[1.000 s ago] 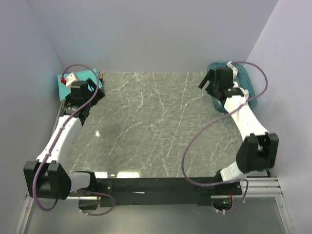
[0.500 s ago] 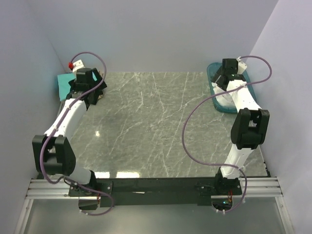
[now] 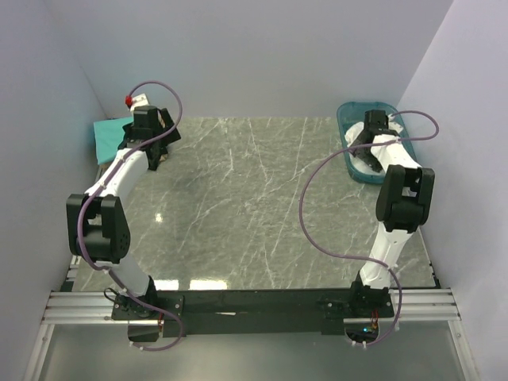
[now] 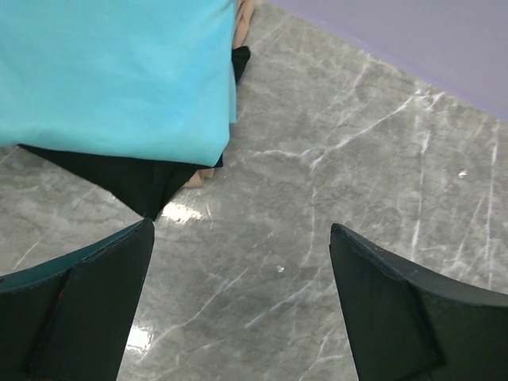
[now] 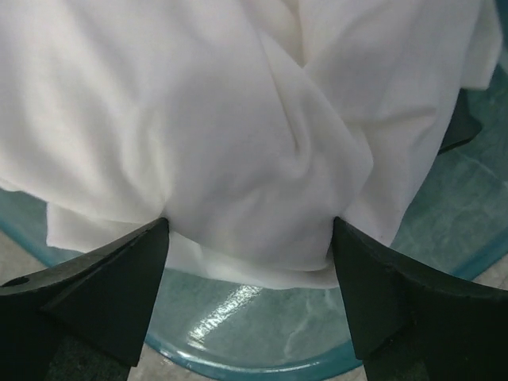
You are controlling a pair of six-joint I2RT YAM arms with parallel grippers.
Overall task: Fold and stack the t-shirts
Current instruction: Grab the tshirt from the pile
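You had the left gripper [image 4: 242,232] spread wide above the table [image 4: 373,159], just beside the teal shirt [image 4: 111,71], which lay on top of the black shirt [image 4: 136,179] at the far left corner. Your right gripper [image 5: 250,226] was spread too, down in the tub [image 5: 262,327] at the far right corner. Its fingers [image 5: 103,278] sat on either side of a bunched fold of the white shirt [image 5: 198,119] crumpled there.
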